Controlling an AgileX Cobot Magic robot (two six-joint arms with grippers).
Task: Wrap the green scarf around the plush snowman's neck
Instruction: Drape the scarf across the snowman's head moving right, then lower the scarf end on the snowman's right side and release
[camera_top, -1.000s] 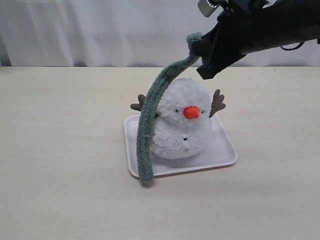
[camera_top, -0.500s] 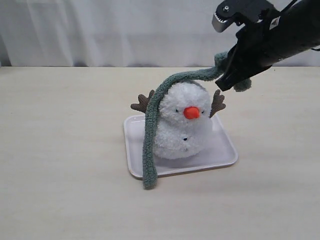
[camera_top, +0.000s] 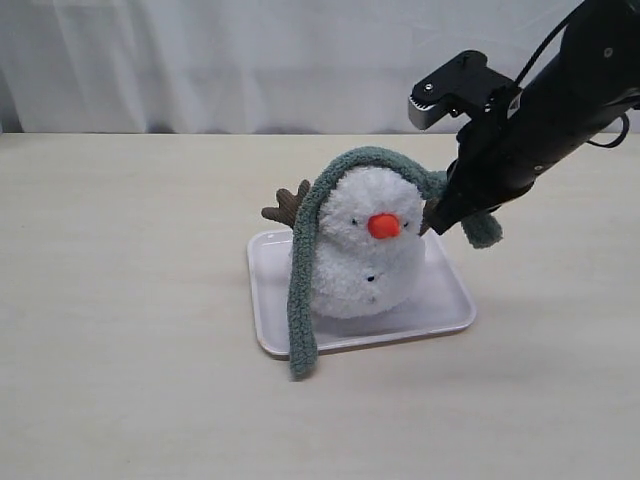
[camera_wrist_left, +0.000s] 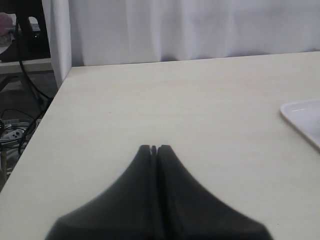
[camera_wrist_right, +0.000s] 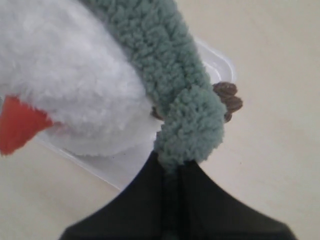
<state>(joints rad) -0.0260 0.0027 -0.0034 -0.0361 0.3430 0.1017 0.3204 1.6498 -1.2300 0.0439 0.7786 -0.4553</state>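
Green fuzzy fabric is pinched between the closed jaws of the right gripper (camera_wrist_right: 172, 167), which grasps the green scarf (camera_top: 300, 300) a short way in from one rounded end. That end hangs free just beyond the gripper, right of centre in the exterior view. Gripping near the end leaves almost the full length available for routing.

From the gripper the scarf arches over the head of the plush snowman (camera_top: 365, 230), above the snowman's neck (camera_top: 350, 258) rather than on it. It then drops down the left side of the body, past a brown twig arm (camera_top: 285, 205). Its far end crosses the front rim of the white tray (camera_top: 450, 305) onto the table (camera_top: 120, 350).

The snowman sits upright in the tray, nose toward the camera. Judgement: the strip must come down off the head to neck level.

The left gripper (camera_wrist_left: 154, 148) is clenched on nothing, over bare table at the lower middle of its view.
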